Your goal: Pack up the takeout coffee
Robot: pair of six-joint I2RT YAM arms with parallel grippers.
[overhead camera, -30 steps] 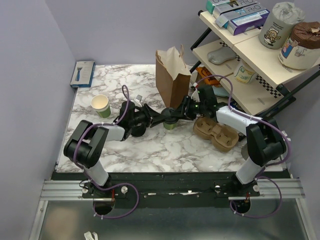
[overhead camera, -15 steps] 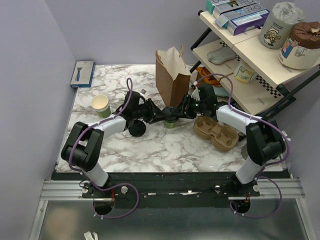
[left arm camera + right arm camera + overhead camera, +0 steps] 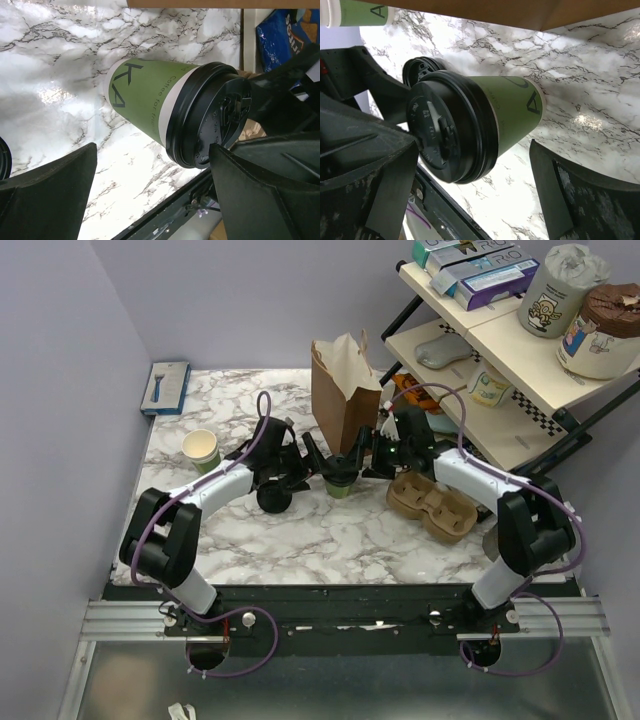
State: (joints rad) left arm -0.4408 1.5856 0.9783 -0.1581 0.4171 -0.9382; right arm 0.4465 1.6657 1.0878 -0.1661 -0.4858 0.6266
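Packing had not really begun. The coffee cup [image 3: 340, 484] stood upright on the marble table [image 3: 300, 540] with its black lid [image 3: 216, 116] on, outside the paper bag [image 3: 345, 390], which stood just beside it at 12 o'clock. Lifting the cup and lowering it into the bag was, by my reading, all left to do.

Both arms had closed in on the cup. In the overhead view, the left gripper [image 3: 318, 465] sat at about 10 o'clock from it and the right gripper [image 3: 366, 458] at about 2 o'clock. Each wrist camera showed the cup between its own spread fingers [image 3: 55, 185]. The left pair was wide apart with table showing on either side of the cup wall. The right pair [image 3: 555, 175] was equally splayed, the lid rim looking very near one finger, though contact could not be made out. Neither gripper had hold of anything.

A loose lid [image 3: 275, 498] lay at 8 o'clock of the cup, an uncovered cup [image 3: 202, 451] well apart at 10 o'clock, and a pulp tray [image 3: 432, 507] at 4 o'clock.
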